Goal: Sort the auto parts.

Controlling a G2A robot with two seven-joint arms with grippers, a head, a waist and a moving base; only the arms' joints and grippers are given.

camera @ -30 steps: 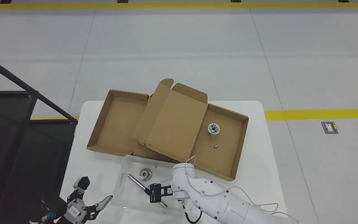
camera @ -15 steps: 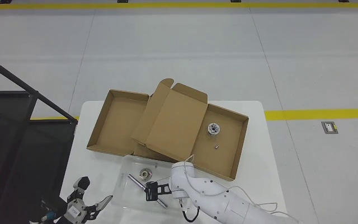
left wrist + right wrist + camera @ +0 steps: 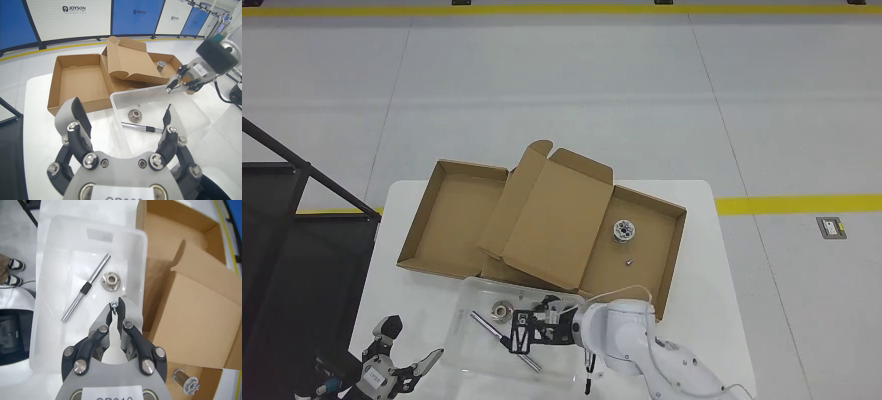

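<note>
My right gripper (image 3: 115, 308) is shut on a small silver bolt (image 3: 114, 305) and hovers over the clear plastic bin (image 3: 144, 256), near its wall beside the cardboard box. A steel rod with a black band (image 3: 86, 288) and a flanged bushing (image 3: 111, 281) lie in the bin. From above, the right gripper (image 3: 523, 332) sits over the bin (image 3: 464, 318), close to the rod (image 3: 487, 327). My left gripper (image 3: 122, 104) stands open and holds nothing at the table's front left corner, short of the bin (image 3: 132, 91).
A cardboard box (image 3: 447, 225) with two trays and a raised flap lies behind the bin. Its right tray holds a toothed cylinder part (image 3: 622, 230) and a small screw (image 3: 628, 262). The left tray has nothing in it. Black framing stands off the table's left side.
The right arm's body has swung to the right, and its gripper has turned and shifted slightly toward the box over the bin. The left arm has not moved.
</note>
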